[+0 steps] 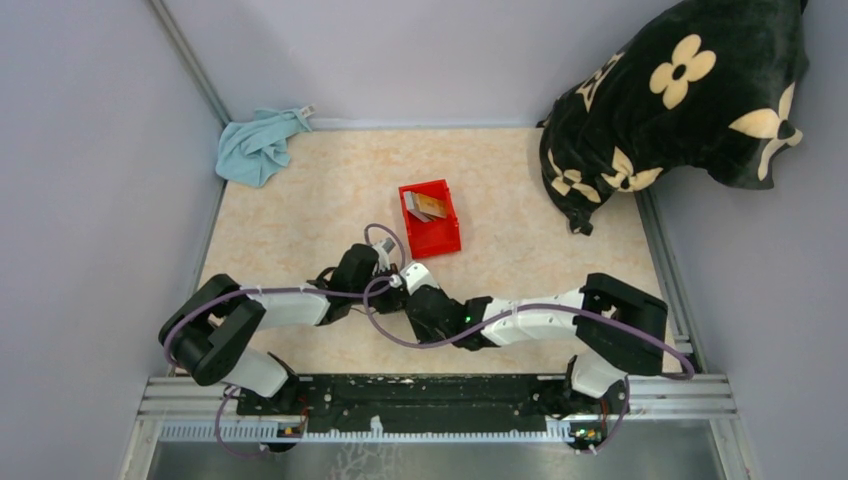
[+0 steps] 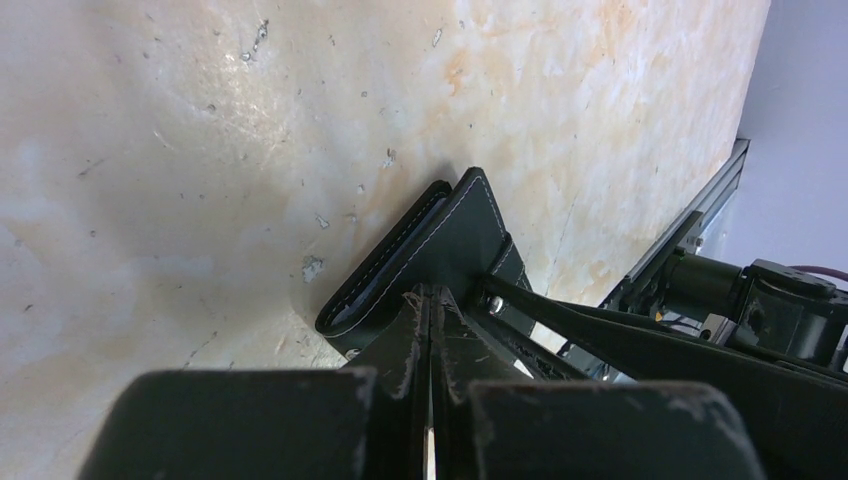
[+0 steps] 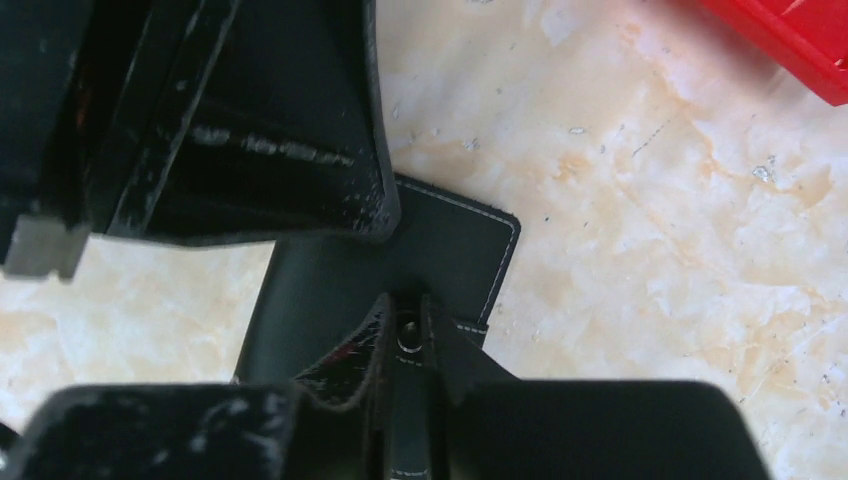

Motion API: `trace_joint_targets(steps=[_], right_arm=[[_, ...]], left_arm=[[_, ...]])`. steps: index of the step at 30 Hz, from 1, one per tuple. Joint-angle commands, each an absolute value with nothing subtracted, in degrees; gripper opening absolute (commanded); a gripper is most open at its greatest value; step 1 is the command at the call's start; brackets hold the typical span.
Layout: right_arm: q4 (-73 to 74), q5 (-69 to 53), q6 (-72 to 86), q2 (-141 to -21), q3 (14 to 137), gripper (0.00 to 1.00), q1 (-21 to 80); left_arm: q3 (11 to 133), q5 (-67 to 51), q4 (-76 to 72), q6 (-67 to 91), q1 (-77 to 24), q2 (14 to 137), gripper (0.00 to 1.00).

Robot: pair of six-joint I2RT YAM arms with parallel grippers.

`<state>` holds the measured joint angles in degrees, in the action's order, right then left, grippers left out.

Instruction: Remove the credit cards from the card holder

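- Card holder (image 2: 440,240), folded, sits pinched between both arms, long axis toward 1 o'clock in my left wrist view.
- I see left gripper (image 2: 430,300) and right gripper (image 3: 405,320) both closed tight on its flaps.
- Red bin (image 1: 437,240): 1 o'clock beyond.

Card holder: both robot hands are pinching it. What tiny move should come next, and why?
Probably ease the two grippers apart to spread it open. The left gripper and the right gripper are both shut on the card holder, which looks folded, with no card slots showing. Some credit cards lie in the red bin.
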<state>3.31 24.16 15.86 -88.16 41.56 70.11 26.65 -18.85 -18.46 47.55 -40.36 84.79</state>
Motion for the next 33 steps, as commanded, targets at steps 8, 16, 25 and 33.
trace_joint_targets(steps=[8, 16, 25, 33], right_arm=[[10.35, 22.95, 22.83, -95.30, 40.34, 0.00, 70.94], [-7.88, 1.34, 27.06, -76.86, 29.13, 0.00, 61.35], [-14.44, -11.04, 29.34, -66.70, 23.10, 0.00, 53.89], [-1.26, -0.35, 16.57, -66.78, 28.92, 0.30, 55.56]], left_arm=[[26.51, -17.52, -17.54, 47.08, -40.83, 85.34, 0.00], [26.10, -17.40, -17.66, 47.09, -40.84, 85.30, 0.00], [26.28, -17.98, -18.63, 47.46, -40.81, 86.04, 0.00], [28.74, -16.46, -15.36, 45.60, -40.80, 85.93, 0.00]])
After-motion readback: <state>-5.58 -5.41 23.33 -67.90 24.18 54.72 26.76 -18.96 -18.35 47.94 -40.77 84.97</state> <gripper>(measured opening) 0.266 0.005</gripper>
